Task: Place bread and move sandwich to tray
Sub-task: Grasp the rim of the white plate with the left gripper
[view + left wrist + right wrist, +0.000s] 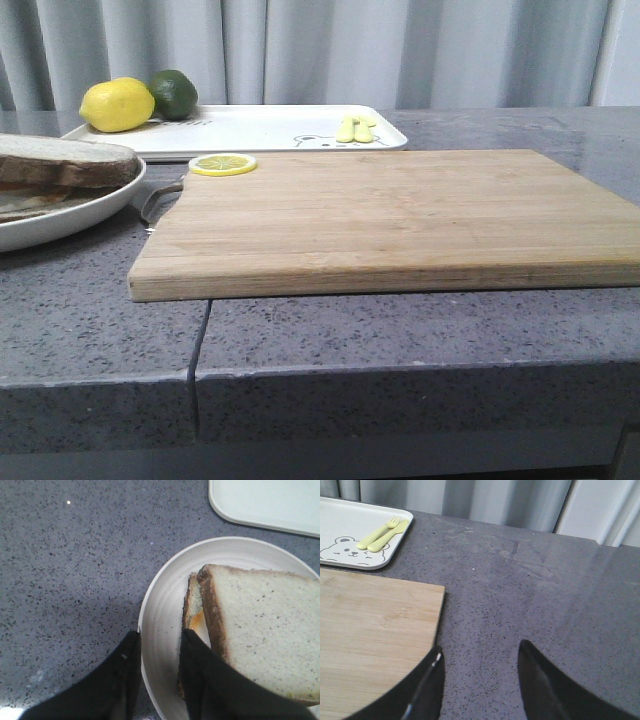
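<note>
Grey speckled countertop (pixel 90 330) before pale curtains, with a wooden cutting board (pixel 390 220) in the middle.

The sandwich (pixel 260 630) sits on its plate at the counter's left; the left gripper (pixel 159 652) straddles the plate rim, fingers apart. The tray (pixel 260 128) lies behind. The right gripper (pixel 480 667) hovers spread, holding nothing.

Soft even daylight, sharp focus
</note>
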Controlling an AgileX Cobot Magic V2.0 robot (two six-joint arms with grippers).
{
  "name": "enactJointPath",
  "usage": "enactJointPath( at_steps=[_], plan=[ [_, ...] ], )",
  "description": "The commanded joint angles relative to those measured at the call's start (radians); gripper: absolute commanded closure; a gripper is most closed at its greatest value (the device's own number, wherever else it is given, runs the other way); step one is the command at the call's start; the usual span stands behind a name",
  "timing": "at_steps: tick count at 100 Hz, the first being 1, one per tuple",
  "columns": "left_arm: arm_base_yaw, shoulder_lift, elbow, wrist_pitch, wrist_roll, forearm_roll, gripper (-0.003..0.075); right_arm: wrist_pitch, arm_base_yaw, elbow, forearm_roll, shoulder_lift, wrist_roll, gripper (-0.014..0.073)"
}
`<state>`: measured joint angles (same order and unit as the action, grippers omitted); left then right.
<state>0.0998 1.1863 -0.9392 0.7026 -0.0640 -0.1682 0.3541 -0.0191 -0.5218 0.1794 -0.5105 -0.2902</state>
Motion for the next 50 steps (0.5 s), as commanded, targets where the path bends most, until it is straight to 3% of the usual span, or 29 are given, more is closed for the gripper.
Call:
enactJointPath(
  at_steps=[1, 50],
  plan=[
    [0.002, 0.026, -0.036, -0.059, -0.010, -0.031, 0.0551, -0.082, -0.004, -0.025, -0.006, 0.000, 0.002, 0.0232],
    [0.002, 0.164, -0.036, -0.072, -0.010, -0.042, 0.0551, -0.083, -0.004, -0.025, -0.006, 0.000, 0.002, 0.0232]
  ],
)
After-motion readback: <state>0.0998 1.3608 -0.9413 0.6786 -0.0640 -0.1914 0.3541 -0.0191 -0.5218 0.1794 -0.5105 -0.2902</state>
